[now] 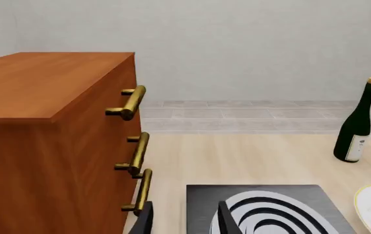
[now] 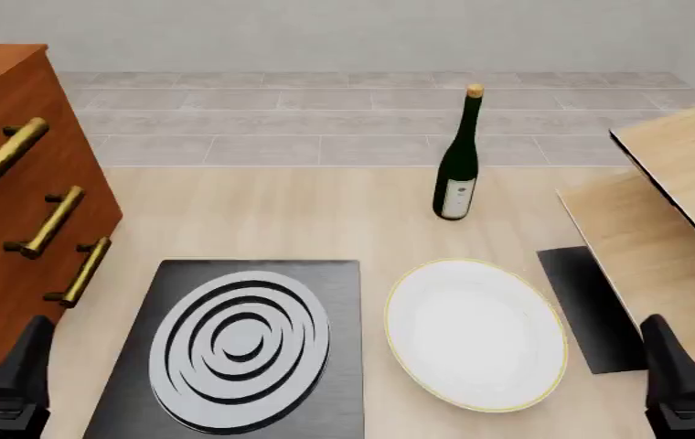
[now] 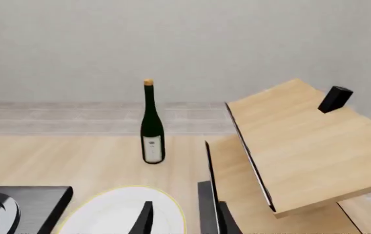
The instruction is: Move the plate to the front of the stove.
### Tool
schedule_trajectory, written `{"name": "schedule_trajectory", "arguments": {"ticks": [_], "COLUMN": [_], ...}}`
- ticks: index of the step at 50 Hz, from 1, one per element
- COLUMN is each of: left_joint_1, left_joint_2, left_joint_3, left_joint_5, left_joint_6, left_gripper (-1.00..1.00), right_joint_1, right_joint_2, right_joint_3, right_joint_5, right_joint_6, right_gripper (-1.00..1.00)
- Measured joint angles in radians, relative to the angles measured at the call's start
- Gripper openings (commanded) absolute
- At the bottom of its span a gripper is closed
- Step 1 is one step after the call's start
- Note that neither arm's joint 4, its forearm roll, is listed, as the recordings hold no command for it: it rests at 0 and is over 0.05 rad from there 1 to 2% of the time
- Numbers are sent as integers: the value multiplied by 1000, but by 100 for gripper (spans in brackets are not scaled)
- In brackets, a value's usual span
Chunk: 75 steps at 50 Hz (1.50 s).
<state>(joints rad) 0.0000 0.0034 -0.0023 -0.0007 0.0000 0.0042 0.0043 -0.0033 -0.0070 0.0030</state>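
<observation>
Front view, left to right. A wooden cabinet (image 2: 6, 210) with brass handles stands at 9 o'clock on the worktop (image 2: 286, 210). The left end effector (image 2: 6, 384) sits low at 7 o'clock beside the stove (image 2: 336, 283), fingers parted narrowly and holding nothing; it appears parked clear of the job. The stove lies flat, burner up. The plate (image 2: 475, 331) rests flat just beside the stove at its 3 o'clock, apart from it, so the move is not yet done. A bottle (image 2: 457, 165) stands upright at the plate's 12 o'clock. A black mat (image 2: 585, 306) lies beside the plate. The right end effector (image 2: 689, 384), at 5 o'clock, is empty with a narrow gap; being nearer the plate, it is judged the likelier arm for the lift.
</observation>
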Motion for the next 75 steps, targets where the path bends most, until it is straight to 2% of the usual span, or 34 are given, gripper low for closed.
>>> {"name": "schedule_trajectory", "arguments": {"ticks": [20,26,35,41,49,55,62,67,75], "left_joint_1": [0,0,0,0,0,0,0,0,0], "left_joint_2": [4,4,4,4,4,4,4,4,4], "left_joint_3": [-2,-2,-2,-2,-2,-2,-2,-2,-2], "left_joint_5": [-1,-1,-1,-1,-1,-1,-1,-1,-1], "left_joint_6": [0,0,0,0,0,0,0,0,0], "left_gripper": [100,100,100,100,100,100,100,100,100], "right_joint_1": [-11,-3,16,18,60,87,111,116,108], "right_joint_2": [52,83,217,326,452,526,588,619,676], "right_joint_3": [-30,-145,-391,-514,-581,-575,-553,-527,-467], "right_joint_5": [10,100,270,359,427,443,447,439,394], "right_joint_6": [-11,19,65,124,258,365,460,504,543], "right_gripper": [100,100,100,100,100,100,100,100,100]}}
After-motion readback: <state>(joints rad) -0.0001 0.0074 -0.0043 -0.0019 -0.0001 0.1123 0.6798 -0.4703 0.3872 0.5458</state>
